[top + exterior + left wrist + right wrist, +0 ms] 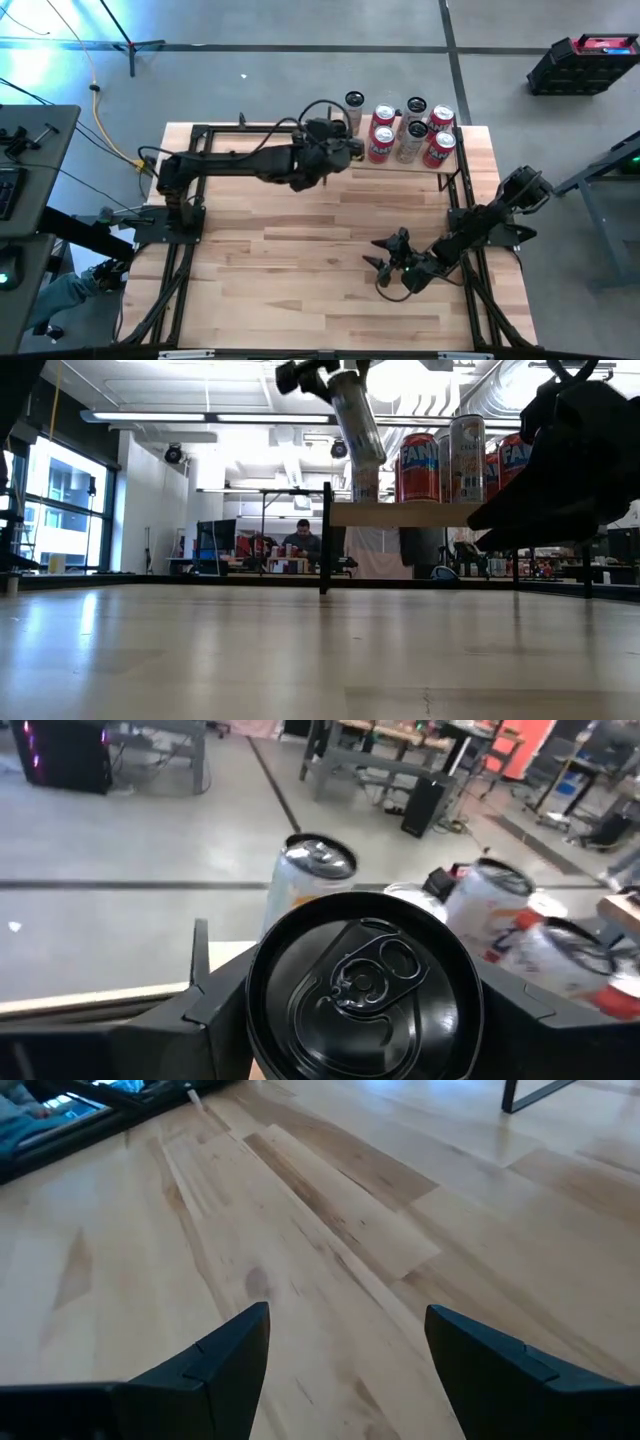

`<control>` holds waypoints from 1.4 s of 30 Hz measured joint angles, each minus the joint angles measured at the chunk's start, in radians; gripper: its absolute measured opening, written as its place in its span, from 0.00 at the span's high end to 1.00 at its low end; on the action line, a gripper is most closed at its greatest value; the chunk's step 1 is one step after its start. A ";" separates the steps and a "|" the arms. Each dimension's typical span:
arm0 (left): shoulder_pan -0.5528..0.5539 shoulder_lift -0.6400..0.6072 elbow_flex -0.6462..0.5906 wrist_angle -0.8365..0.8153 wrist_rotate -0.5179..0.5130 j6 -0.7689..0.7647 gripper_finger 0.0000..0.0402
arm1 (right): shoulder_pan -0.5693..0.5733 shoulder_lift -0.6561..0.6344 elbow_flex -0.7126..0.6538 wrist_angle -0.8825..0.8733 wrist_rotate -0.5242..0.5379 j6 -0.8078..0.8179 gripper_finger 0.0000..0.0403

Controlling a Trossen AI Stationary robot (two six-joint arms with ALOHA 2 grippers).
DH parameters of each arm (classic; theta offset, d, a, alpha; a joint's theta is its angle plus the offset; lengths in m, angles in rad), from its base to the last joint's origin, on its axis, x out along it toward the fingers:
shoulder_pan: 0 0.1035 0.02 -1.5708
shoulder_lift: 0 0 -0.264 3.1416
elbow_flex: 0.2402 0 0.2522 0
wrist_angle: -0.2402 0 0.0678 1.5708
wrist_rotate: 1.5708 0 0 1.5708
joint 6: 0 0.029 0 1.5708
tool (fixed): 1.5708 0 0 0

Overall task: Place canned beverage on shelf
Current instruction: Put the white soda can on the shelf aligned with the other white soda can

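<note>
Black-topped can (365,985) tilted in left gripper (335,150), by shelf (420,513)

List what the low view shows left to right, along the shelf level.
Person at a far desk → shelf's black upright → tilted can in the left pincer → red can → silver can → right arm, dark, close to the camera.

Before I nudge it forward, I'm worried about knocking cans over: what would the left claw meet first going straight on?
Probably the silver can directly ahead on the shelf. The left claw already holds a black-topped can; depth is unclear.
</note>
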State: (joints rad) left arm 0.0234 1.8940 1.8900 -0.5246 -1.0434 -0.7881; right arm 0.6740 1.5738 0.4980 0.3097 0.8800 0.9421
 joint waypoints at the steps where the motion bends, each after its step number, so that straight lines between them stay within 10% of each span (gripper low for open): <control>1: 0.010 0.006 0.000 -0.006 0.011 -0.007 0.40 | 0.001 0.000 0.000 0.005 -0.002 0.000 0.37; 42: 0.088 0.052 -0.003 -0.136 0.053 -0.057 0.33 | 0.001 0.000 0.000 0.006 -0.032 0.000 0.37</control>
State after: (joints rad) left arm 0.1112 1.9457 1.8874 -0.6608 -0.9909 -0.8453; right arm 0.6746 1.5742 0.4980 0.3155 0.8478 0.9421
